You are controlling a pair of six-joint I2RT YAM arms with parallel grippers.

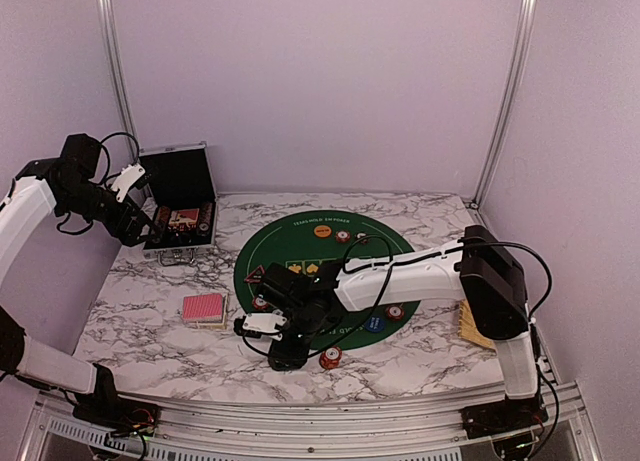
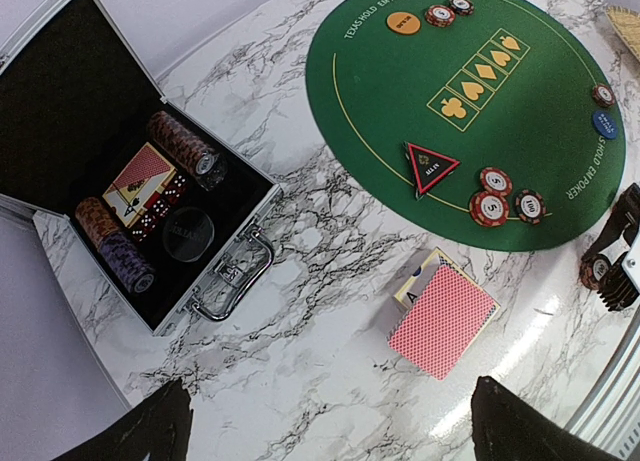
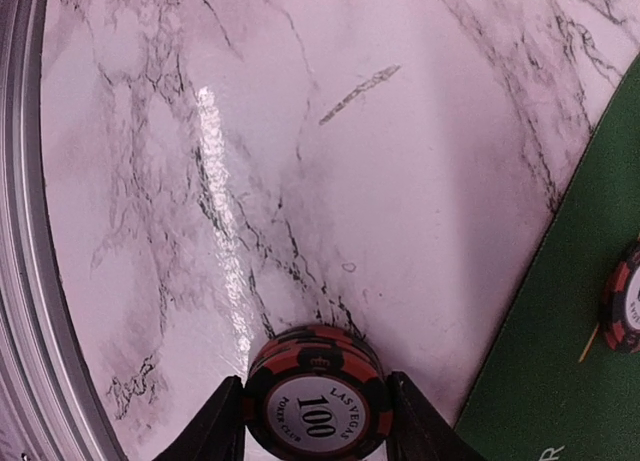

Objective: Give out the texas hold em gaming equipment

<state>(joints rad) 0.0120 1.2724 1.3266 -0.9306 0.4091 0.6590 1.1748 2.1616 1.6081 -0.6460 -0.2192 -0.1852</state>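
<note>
While the left gripper (image 2: pixel 330 386) hangs with its fingers spread wide and nothing between them above the white marble-patterned table (image 1: pixel 140 331), the right gripper (image 3: pixel 315 381) is clenched on a red-and-black round poker chip (image 3: pixel 315 409) marked 100, one finger against each side of it. That chip is over bare marble just off the edge of the round green felt mat (image 2: pixel 400 91), near the table's front rail. On the mat lie an orange round button (image 2: pixel 403 23) with two small chips (image 2: pixel 440 15) beside it at the far side, a small dark triangular marker (image 2: pixel 430 166) with a red border near the left edge, three red-and-white chips (image 2: pixel 489 208) just beside that marker, and a blue round chip (image 2: pixel 604 123) toward the right. A stack of red-backed playing cards (image 2: pixel 445 321) rests on the marble left of the mat, apart from it. Farther left the black hard case with silver edges (image 2: pixel 60 101) stands open, holding rolls of chips (image 2: pixel 185 146) and another card pack (image 2: pixel 140 176). A tan woven wicker tray (image 1: pixel 470 326) lies at the table's right edge
</note>
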